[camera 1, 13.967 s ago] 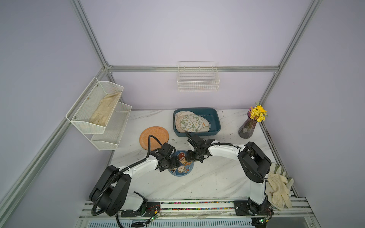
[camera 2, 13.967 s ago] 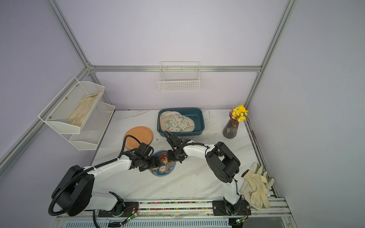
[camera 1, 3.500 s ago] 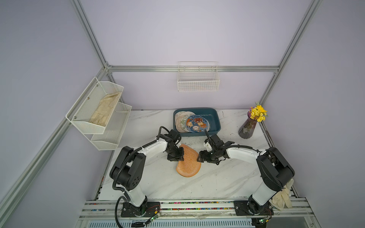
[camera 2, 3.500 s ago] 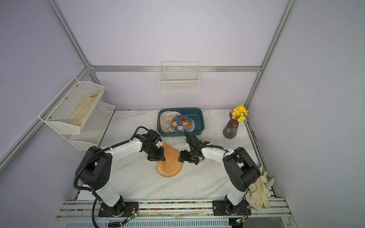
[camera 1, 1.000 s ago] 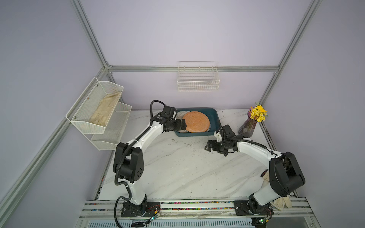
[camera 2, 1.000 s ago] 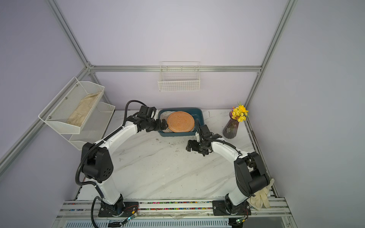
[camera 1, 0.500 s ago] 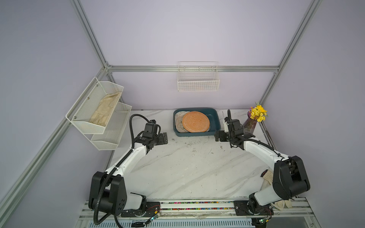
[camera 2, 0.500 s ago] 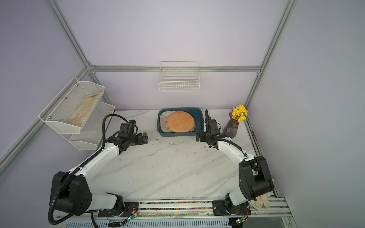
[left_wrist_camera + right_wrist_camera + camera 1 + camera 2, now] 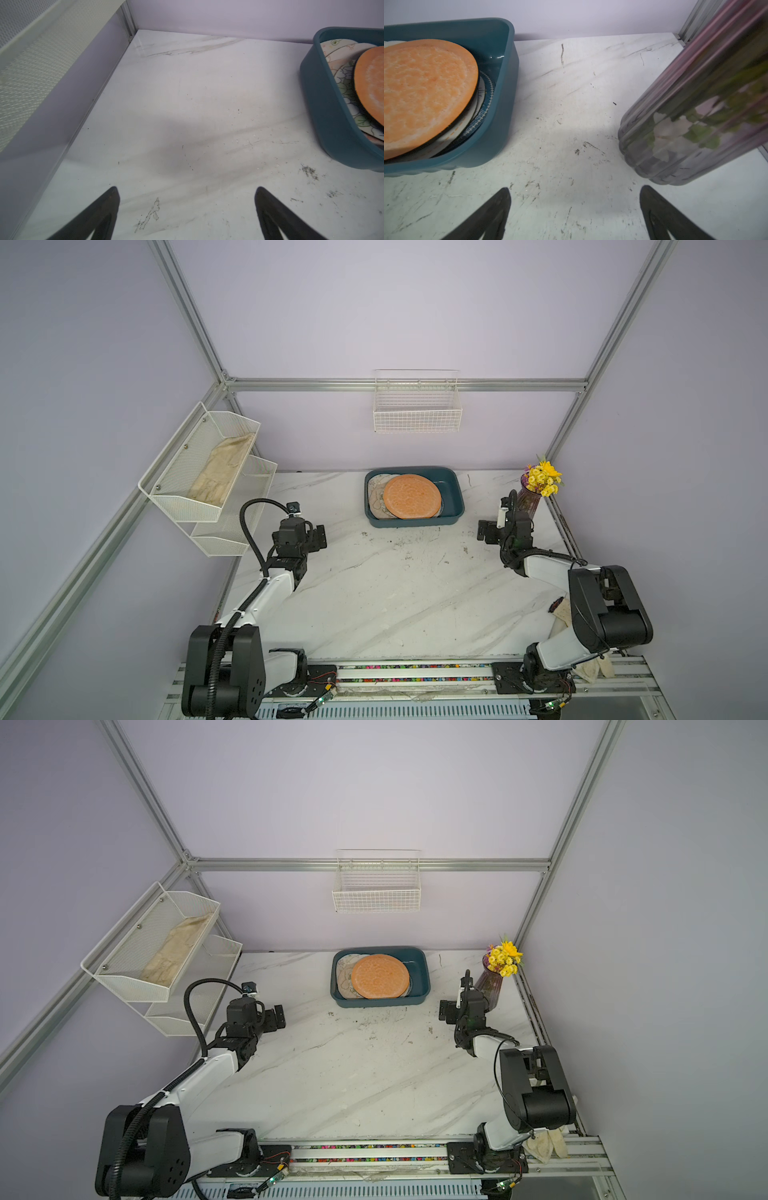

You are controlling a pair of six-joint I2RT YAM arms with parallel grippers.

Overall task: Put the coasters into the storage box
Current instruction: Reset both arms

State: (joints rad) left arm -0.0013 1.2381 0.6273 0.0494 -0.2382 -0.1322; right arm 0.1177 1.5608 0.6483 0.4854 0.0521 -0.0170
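Two arms in view: left gripper (image 9: 319, 536) and right gripper (image 9: 484, 532) both have jaws spread wide, with nothing between them. The left gripper is over the marble table (image 9: 395, 593). The storage box (image 9: 415, 523) is ahead of it and off to its right, well apart. In the left wrist view its fingertips (image 9: 113, 199) are parted over bare tabletop, and the box wall is at the frame edge. The right gripper has the box ahead on its left and the vase (image 9: 527, 501) of yellow flowers just beside it on its right. In the right wrist view its tips point at the gap between box and vase, touching neither. The coasters (image 9: 376, 499) are piled inside the box. The orange coaster (image 9: 411, 496) lies on top, tilted. Cream printed ones stick out on the side nearer the left gripper. A navy-rimmed coaster (image 9: 485, 97) shows under the orange one on the side nearer the right gripper. No coasters show on the table in either top view.
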